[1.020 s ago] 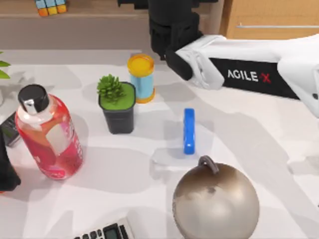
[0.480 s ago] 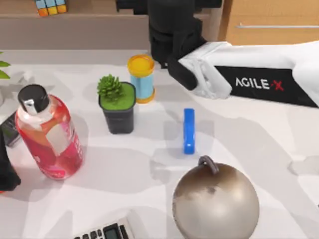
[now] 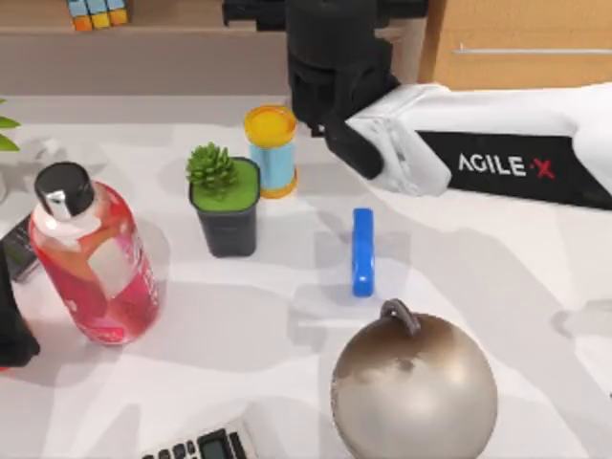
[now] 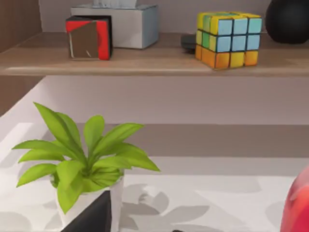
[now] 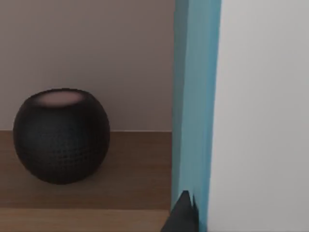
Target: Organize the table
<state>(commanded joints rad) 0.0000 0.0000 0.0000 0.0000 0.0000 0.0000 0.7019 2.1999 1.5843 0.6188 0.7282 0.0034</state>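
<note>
Pale white-grey table (image 3: 497,277), smooth, plain; right claw (image 3: 330,53) at far edge, open/shut unclear.

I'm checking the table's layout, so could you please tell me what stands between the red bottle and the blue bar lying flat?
In the top view, a small potted succulent in a black pot stands between the red bottle and the blue bar on the table.

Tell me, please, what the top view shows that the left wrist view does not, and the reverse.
Top view: my right arm stretched toward the shelf, a blue bar, a metallic ball and a calculator. Left wrist view: a tissue box and a red-black block on the shelf. Shared: the colourful cube, the shelf, the table and the pink bottle.
</note>
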